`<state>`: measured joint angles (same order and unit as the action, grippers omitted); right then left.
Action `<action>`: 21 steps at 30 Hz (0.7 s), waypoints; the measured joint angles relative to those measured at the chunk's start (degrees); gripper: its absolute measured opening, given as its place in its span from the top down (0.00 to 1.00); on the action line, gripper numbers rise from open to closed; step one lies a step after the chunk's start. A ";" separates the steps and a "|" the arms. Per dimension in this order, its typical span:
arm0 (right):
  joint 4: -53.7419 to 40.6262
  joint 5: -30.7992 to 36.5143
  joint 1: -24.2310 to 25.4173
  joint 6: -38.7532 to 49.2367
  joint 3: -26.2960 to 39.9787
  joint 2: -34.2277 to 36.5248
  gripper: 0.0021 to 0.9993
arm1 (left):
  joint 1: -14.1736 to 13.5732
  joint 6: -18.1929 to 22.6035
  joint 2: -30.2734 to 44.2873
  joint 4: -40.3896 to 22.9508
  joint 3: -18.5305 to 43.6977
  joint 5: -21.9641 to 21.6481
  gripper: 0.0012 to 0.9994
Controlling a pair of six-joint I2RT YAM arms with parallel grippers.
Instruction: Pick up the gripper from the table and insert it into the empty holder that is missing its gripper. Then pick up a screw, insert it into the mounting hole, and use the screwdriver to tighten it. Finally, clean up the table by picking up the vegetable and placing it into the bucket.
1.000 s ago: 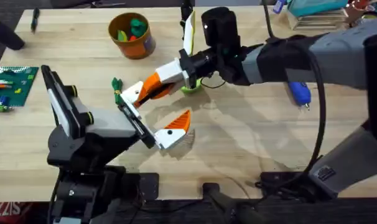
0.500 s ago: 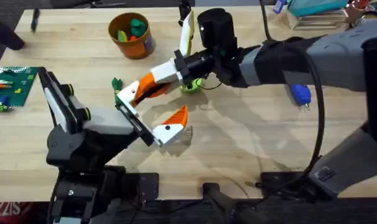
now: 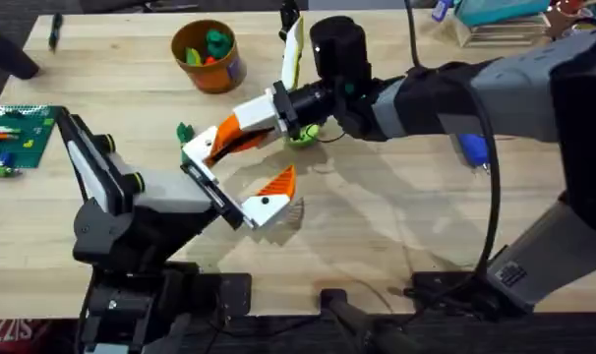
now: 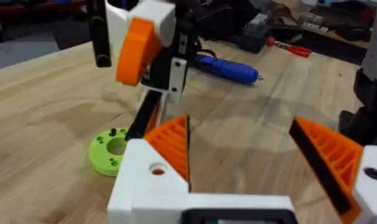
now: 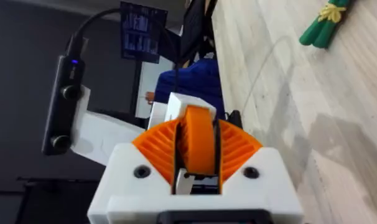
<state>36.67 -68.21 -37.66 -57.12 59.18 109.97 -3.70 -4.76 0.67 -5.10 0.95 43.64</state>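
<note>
Overhead, I see the orange gripper piece (image 3: 241, 131) pinched in my right gripper (image 3: 219, 141), which reaches across the middle of the table toward the left arm. On the right wrist camera the orange piece (image 5: 198, 140) sits clamped between the two orange ribbed pads (image 5: 157, 148), so that gripper is closed on it. My left gripper (image 3: 241, 182) is spread wide just below it, fingers well apart; on the left wrist camera both of its own fingers carry orange tips, and I cannot pick out the empty holder from here. A lime-green disc (image 3: 300, 135) lies on the table under the right wrist. The green vegetable (image 3: 184, 132) lies just left of the held piece. Behind it stands the orange-brown bucket (image 3: 222, 71), toys already inside. The blue screwdriver (image 3: 475, 149) lies far to the right, partly hidden by the right arm
</note>
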 joint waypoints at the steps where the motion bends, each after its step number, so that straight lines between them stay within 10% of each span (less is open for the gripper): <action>1: 0.27 -0.52 0.20 -0.38 0.00 0.18 0.70 | 0.00 0.21 0.00 0.02 0.02 0.13 0.01; 21: 0.65 -13.55 10.87 -7.26 -0.15 0.79 0.31 | -1.73 1.73 0.00 -0.50 0.02 9.40 0.01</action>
<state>37.32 -81.76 -26.79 -64.38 59.02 110.76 -5.43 -3.03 0.67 -5.61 0.97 53.04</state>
